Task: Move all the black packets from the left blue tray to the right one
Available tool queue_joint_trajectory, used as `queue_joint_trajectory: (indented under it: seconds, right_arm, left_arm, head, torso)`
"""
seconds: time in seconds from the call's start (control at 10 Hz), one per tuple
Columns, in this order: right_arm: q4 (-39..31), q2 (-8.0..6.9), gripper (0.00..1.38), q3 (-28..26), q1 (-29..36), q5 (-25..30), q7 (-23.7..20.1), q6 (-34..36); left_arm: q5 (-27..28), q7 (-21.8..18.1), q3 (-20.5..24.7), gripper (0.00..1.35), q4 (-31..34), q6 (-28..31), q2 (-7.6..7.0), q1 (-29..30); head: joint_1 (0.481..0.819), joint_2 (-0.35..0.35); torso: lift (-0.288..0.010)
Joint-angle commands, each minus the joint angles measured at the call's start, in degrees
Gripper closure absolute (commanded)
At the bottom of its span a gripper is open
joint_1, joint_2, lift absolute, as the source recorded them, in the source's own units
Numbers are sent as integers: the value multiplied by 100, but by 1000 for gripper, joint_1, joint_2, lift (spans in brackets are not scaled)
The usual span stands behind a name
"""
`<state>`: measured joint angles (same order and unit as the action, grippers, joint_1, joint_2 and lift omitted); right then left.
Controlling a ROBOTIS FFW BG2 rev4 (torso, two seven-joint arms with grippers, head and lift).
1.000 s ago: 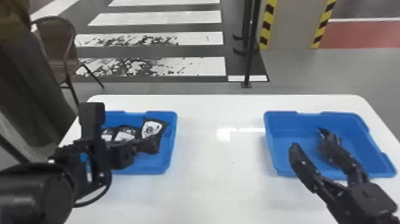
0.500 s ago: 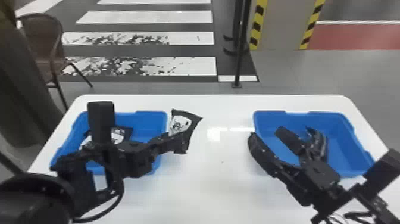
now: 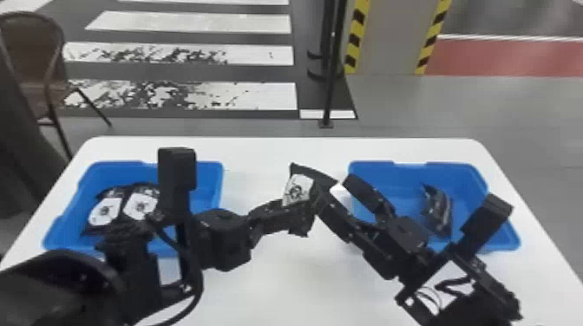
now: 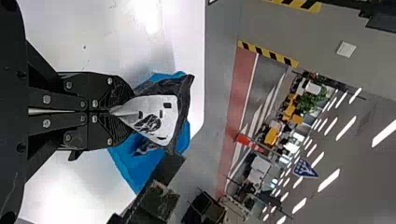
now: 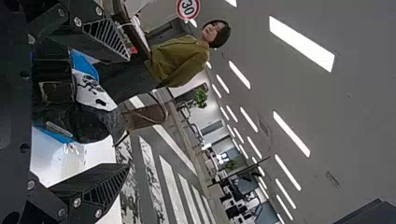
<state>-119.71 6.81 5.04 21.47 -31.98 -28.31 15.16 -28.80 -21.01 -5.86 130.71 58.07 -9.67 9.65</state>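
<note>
While the left end effector [image 4: 122, 112] clamps the black packet [image 4: 156, 119], the right end effector [image 5: 128, 112] stands spread. Packet judged light, pliable; grip its free edge [image 4: 186, 99].

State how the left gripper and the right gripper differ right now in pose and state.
The left gripper is shut on a black packet; the right gripper has its fingers spread wide, gripping nothing. In the head view, the left gripper points toward the right tray, while the right gripper angles toward the robot's left. Both are black, with two fingers.
</note>
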Motion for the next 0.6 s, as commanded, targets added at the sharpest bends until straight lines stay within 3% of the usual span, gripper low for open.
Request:
queue_joint_trajectory:
  seconds: [0.0,0.2,0.3,0.4,0.5]
  right_arm:
    - [81,22,228,56,-108,-81,0,2]
    - [180,31,291,125,-193,-218,0,-12]
    - [222,31,515,182,-207,-287,0,2]
    - [278,31,880,205,-235,-321,0,2]
    - [292,31,1110,205,-249,-321,0,2]
  left_arm:
    - [-137,0,-145,1211,0,-14,-26,-23]
    - [-182,0,-236,1211,-14,0,-35,-65]
    - [-194,0,-248,1211,-28,0,-35,-79]
    - [-217,0,-259,1211,-42,0,-35,-79]
    - [-228,0,-271,1211,-42,0,-35,-93]
  head:
    - [695,-47]
    - [695,-67]
    - [695,-70]
    - [695,-69]
    - [695,-66]
  torso:
    - [-140]
    - [-140]
    - [-140]
    - [-140]
    - [-140]
